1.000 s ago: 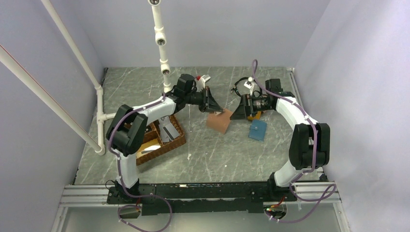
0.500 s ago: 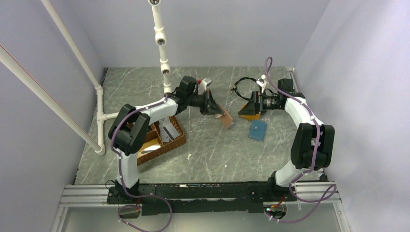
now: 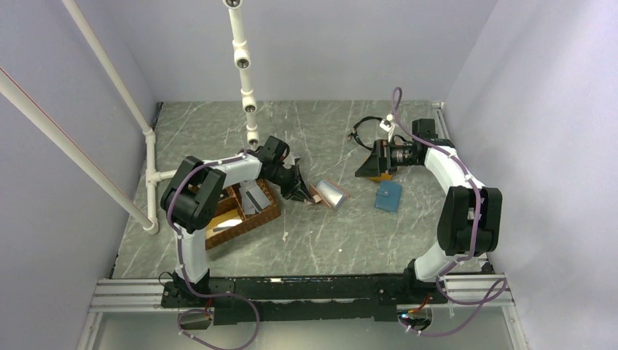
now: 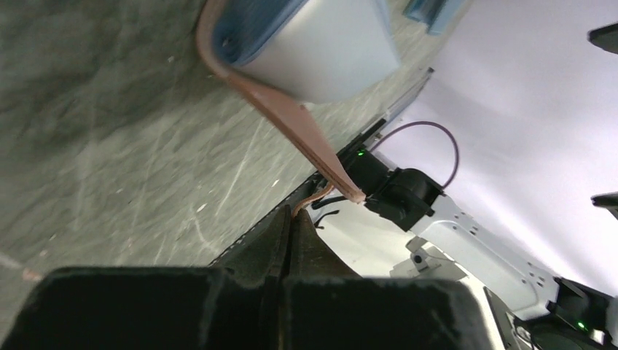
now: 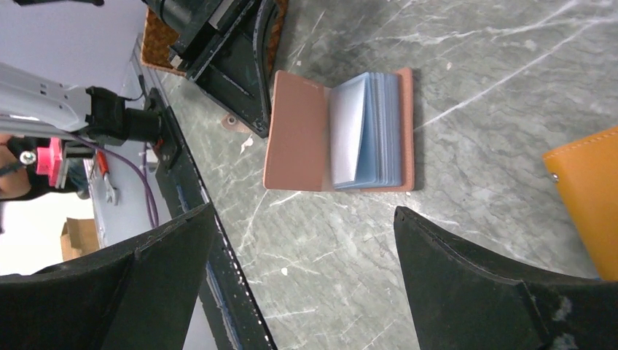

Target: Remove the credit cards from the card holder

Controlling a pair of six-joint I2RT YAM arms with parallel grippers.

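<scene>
Field notes, remote station

- Card holder (image 3: pixel 326 195) lay opened near the middle of the surface (image 3: pixel 328 244), inside facing up.
- In the right wrist view the bare salmon-pink half was on the side toward the left arm. The light-blue pockets (image 5: pixel 386 131) were stacked on the other half.
- One pale page stood up from the pockets, leaning over the fold. I could not tell how many cards sat in the stack.
- Left gripper (image 3: pixel 300 189) was down low at the holder's edge, on the side facing the basket (image 3: pixel 271 211), jaws pressed together.
- The snap tab (image 5: pixel 232 120) sat right at its fingertips. In the left wrist view a thin pink strip ran into the seam between the fingers, so I noted it as pinched on the tab.
- Right gripper (image 3: pixel 366 166) hovered toward the far right of the surface, apart from the holder. Its jaws were spread wide with nothing between them.
- Orange wallet (image 5: pixel 583 200) lay just beside the right gripper, partly hidden under it from above.
- Teal wallet (image 3: pixel 388 196) lay flat between the card holder and the right edge, touching neither.
- The basket stood near the left edge, beside the left arm's forearm
</scene>
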